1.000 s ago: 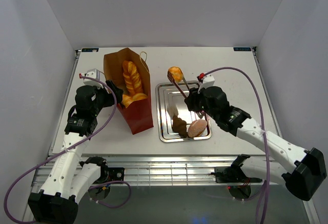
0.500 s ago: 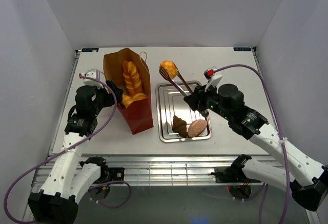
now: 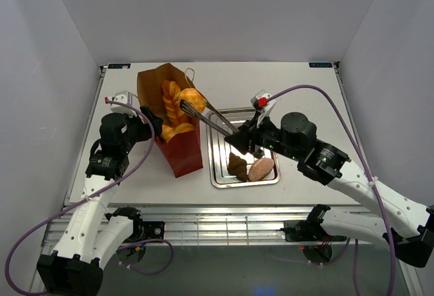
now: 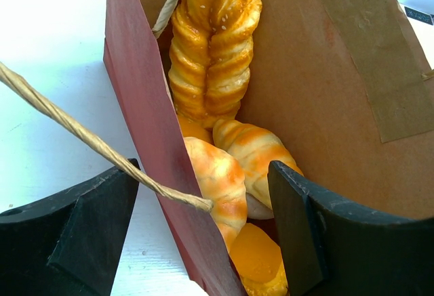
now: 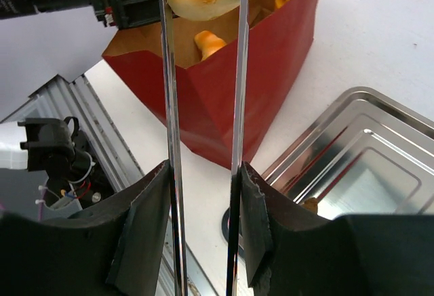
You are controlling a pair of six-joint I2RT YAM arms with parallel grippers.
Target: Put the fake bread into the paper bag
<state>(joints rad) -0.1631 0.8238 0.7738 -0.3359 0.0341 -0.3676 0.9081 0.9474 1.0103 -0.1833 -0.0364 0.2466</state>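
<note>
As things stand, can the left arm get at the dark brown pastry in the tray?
Probably not. The left gripper straddles a wall of the paper bag, and the bag stands between it and the dark brown pastry in the tray. The tongs in the right gripper cross that gap.

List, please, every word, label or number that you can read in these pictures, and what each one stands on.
No text is readable.
left far-corner sticker on the tabletop: print too small to read.
right far-corner sticker: also too small to read.
paper bag and tray: no lettering visible.
</note>
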